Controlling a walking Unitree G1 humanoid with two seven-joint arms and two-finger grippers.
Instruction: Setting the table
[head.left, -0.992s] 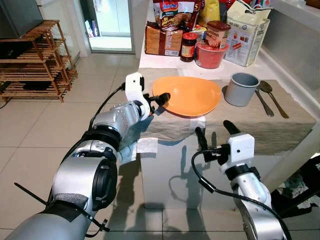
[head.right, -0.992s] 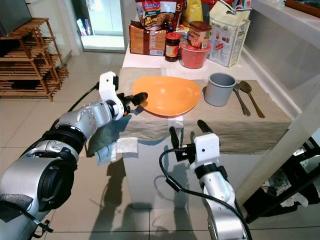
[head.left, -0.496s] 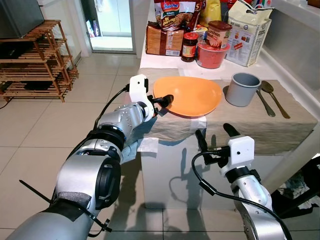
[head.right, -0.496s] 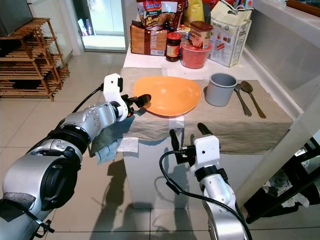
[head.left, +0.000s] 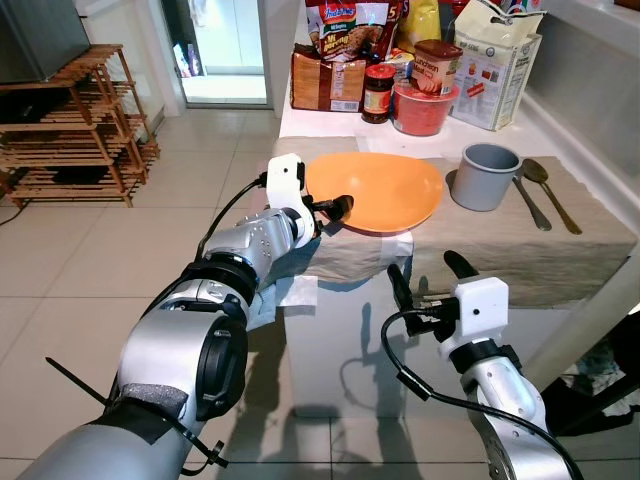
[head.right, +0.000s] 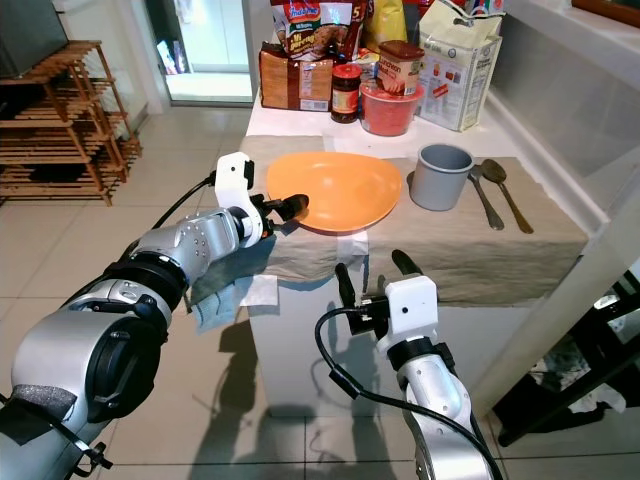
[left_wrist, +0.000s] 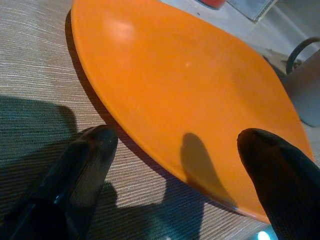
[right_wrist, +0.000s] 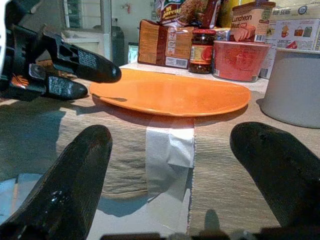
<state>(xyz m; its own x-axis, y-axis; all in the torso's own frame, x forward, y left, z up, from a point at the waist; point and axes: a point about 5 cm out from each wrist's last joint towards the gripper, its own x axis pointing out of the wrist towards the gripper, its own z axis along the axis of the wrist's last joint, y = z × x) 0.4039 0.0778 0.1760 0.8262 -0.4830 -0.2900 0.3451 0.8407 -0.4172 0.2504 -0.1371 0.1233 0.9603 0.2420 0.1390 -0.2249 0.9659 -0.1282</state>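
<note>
Your released left tool (head.left: 335, 210) straddles the shallow orange plastic plate's (head.left: 380, 190) near rim; next, clench. Right tool (head.left: 425, 282) waits released.

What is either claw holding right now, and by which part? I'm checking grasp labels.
Nothing is held. The left claw is open, straddling the orange plate's near rim; the right claw is open.

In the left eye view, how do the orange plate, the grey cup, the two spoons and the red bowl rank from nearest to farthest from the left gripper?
Left gripper:
1. Orange plate, its near rim between the open fingers.
2. Red bowl, behind the plate, and grey cup, right of the plate: too close to call.
3. Two spoons, right of the cup.
</note>
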